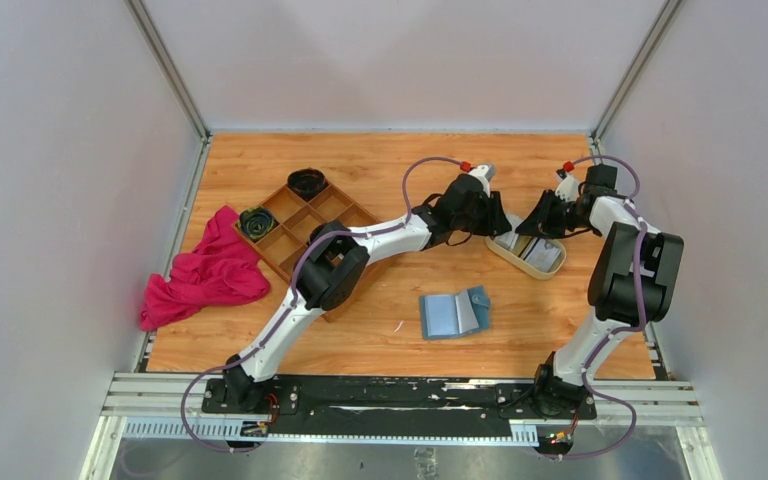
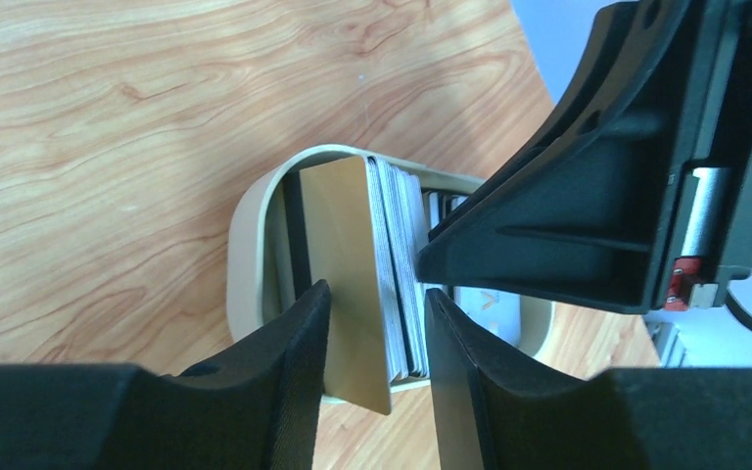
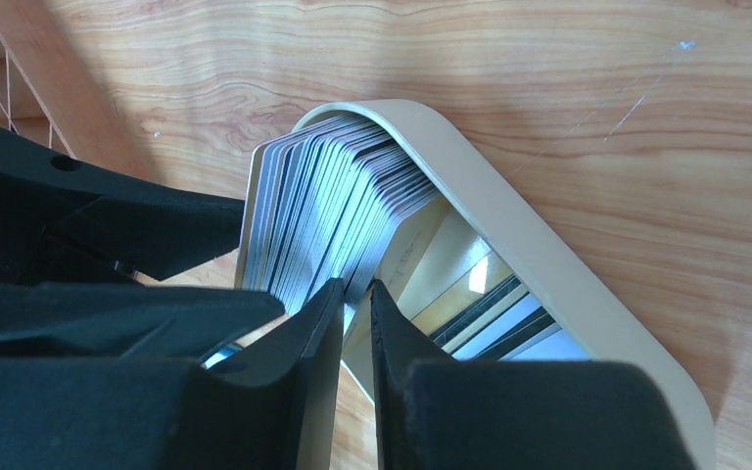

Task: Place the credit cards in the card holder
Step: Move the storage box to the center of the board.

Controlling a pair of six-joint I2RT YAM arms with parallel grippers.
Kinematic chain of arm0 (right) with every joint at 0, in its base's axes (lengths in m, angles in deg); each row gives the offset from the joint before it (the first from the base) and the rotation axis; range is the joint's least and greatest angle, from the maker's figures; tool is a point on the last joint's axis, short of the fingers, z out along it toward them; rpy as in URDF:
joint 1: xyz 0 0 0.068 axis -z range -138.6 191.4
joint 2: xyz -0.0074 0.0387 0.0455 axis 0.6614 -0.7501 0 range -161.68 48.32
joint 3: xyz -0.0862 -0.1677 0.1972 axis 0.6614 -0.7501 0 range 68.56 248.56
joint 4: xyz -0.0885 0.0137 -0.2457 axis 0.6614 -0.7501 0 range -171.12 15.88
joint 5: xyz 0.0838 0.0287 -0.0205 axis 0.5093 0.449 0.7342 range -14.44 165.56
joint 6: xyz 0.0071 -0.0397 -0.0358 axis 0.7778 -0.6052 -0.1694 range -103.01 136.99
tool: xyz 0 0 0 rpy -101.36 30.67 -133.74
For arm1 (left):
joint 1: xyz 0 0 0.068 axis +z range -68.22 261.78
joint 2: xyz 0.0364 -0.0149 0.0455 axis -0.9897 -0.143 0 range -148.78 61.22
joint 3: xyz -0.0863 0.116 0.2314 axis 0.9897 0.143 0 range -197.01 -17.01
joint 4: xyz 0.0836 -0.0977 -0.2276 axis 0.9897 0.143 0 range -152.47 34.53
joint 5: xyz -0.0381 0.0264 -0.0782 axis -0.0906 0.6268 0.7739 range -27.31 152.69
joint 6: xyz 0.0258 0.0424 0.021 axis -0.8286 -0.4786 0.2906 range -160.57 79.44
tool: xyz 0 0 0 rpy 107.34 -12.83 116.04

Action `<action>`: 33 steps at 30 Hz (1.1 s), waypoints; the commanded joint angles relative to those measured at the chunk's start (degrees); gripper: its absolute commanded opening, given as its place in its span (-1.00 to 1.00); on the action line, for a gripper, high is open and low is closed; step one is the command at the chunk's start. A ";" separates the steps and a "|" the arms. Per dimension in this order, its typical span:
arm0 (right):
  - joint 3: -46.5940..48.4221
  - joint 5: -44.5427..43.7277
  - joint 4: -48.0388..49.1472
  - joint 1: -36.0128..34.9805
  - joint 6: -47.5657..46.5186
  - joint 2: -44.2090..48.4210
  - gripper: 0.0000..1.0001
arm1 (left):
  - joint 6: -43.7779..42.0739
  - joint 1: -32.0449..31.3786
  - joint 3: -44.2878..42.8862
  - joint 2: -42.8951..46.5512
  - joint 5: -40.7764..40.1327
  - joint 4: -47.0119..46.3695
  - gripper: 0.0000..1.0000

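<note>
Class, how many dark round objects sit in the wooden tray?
2 dark objects: one in the far corner of the tray, one in its left corner. The left arm may hide more.

No legible print on cards (image 3: 318, 211).

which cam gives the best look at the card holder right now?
Top external. The card holder lies open on the table, near of both grippers, fully uncovered, with its lighter blue inside facing up. The left wrist and right wrist views show none of it; both are filled by the cards standing in the cream tray.
</note>
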 commanded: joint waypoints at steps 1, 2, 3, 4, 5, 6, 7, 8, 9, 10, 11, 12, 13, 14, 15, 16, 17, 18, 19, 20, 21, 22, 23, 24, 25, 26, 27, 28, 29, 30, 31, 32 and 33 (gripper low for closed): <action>-0.20 -1.10 -4.23 -1.51 -1.77 -2.20 -0.62 | -2.28 -0.40 -2.77 -1.15 -0.48 4.39 -0.23; -0.20 -1.08 -4.20 -1.51 -1.73 -2.26 -0.62 | -2.82 -0.49 -3.11 -1.00 -0.96 5.34 -0.28; -0.20 -1.08 -4.18 -1.65 -1.75 -2.27 -0.62 | -3.29 -0.58 -3.25 -0.79 -1.43 6.14 -0.33; -0.25 -1.03 -4.29 -1.65 -1.76 -2.28 -0.62 | -3.70 -0.65 -3.50 -0.56 -2.11 7.46 -0.36; -0.21 -0.99 -4.31 -1.73 -1.75 -2.29 -0.62 | -4.07 -0.72 -3.93 -0.31 -2.67 8.69 -0.38; -0.20 -0.99 -4.38 -1.87 -1.77 -2.29 -0.62 | -4.58 -0.76 -4.10 -0.05 -2.94 9.37 -0.40; -0.16 -0.99 -4.40 -1.93 -1.79 -2.21 -0.62 | -4.81 -0.84 -4.00 0.36 -3.17 9.66 -0.42; -0.12 -0.99 -4.40 -2.06 -1.77 -2.18 -0.62 | -4.92 -0.85 -3.83 0.72 -3.33 9.65 -0.44; -0.12 -0.99 -4.40 -2.14 -1.79 -2.19 -0.62 | -5.05 -0.85 -3.75 1.14 -3.42 9.76 -0.50; -0.12 -0.99 -4.40 -2.16 -1.78 -2.20 -0.62 | -5.13 -0.85 -3.57 1.41 -3.32 9.69 -0.58; -0.12 -1.06 -4.43 -2.21 -1.85 -2.19 -0.62 | -5.19 -0.85 -3.45 1.64 -3.08 9.64 -0.66; -0.07 -1.07 -4.48 -2.29 -1.79 -2.18 -0.62 | -5.20 -0.85 -3.41 1.78 -2.91 9.58 -0.73; -0.03 -1.08 -4.49 -2.32 -1.73 -2.20 -0.62 | -5.05 -0.85 -3.32 1.91 -2.70 9.62 -0.77; -0.03 -1.08 -4.49 -2.31 -1.83 -2.18 -0.62 | -4.96 -0.80 -3.34 2.09 -2.60 9.62 -0.79; -0.03 -1.08 -4.49 -2.30 -1.85 -2.15 -0.62 | -4.80 -0.85 -3.23 2.41 -2.55 9.62 -0.80; -0.03 -1.08 -4.49 -2.31 -1.86 -2.19 -0.62 | -4.63 -0.85 -3.06 2.68 -2.53 9.52 -0.80; -0.03 -1.08 -4.45 -2.32 -1.86 -2.27 -0.62 | -4.67 -0.85 -2.88 3.02 -2.61 9.49 -0.80; -0.03 -1.13 -4.51 -2.40 -1.86 -2.27 -0.62 | -4.71 -0.85 -2.76 3.31 -2.54 9.36 -0.81; -0.04 -1.16 -4.56 -2.43 -1.86 -2.26 -0.62 | -4.80 -0.85 -2.69 3.68 -2.58 9.35 -0.80; -0.03 -1.16 -4.57 -2.42 -1.86 -2.25 -0.62 | -4.91 -0.85 -2.64 4.05 -2.59 9.33 -0.80; -0.03 -1.17 -4.57 -2.51 -1.86 -2.28 -0.62 | -4.99 -0.85 -2.60 4.24 -2.58 9.36 -0.80; 0.04 -1.24 -4.58 -2.48 -1.86 -2.31 -0.62 | -5.07 -0.85 -2.56 4.51 -2.38 9.30 -0.80; 0.06 -1.25 -4.58 -2.50 -1.93 -2.35 -0.62 | -5.11 -0.85 -2.56 4.73 -2.29 9.29 -0.80; 0.06 -1.33 -4.62 -2.48 -1.93 -2.38 -0.62 | -5.11 -0.85 -2.59 4.85 -2.10 9.26 -0.80; 0.06 -1.34 -4.65 -2.49 -1.89 -2.43 -0.61 | -5.03 -0.84 -2.59 4.95 -2.00 9.24 -0.80; 0.05 -1.42 -4.66 -2.52 -1.91 -2.50 -0.61 | -4.96 -0.85 -2.56 4.94 -1.75 9.12 -0.81; 0.06 -1.47 -4.66 -2.54 -1.94 -2.50 -0.61 | -4.82 -0.85 -2.62 4.95 -1.58 9.05 -0.83; 0.13 -1.51 -4.71 -2.54 -2.02 -2.55 -0.61 | -4.70 -0.85 -2.55 4.95 -1.39 8.85 -0.88; 0.14 -1.52 -4.75 -2.53 -2.03 -2.58 -0.60 | -4.55 -0.85 -2.51 4.85 -1.19 8.69 -0.91; 0.15 -1.52 -4.75 -2.48 -2.03 -2.61 -0.60 | -4.37 -0.85 -2.61 4.81 -0.94 8.46 -0.96; 0.15 -1.52 -4.83 -2.48 -2.08 -2.64 -0.60 | -4.24 -0.85 -2.62 4.70 -0.72 8.36 -0.99; 0.15 -1.52 -4.84 -2.48 -2.08 -2.62 -0.60 | -4.09 -0.79 -2.67 4.58 -0.58 8.29 -0.99; 0.10 -1.52 -4.84 -2.48 -2.12 -2.55 -0.60 | -4.14 -0.77 -2.81 4.41 -0.49 8.33 -0.99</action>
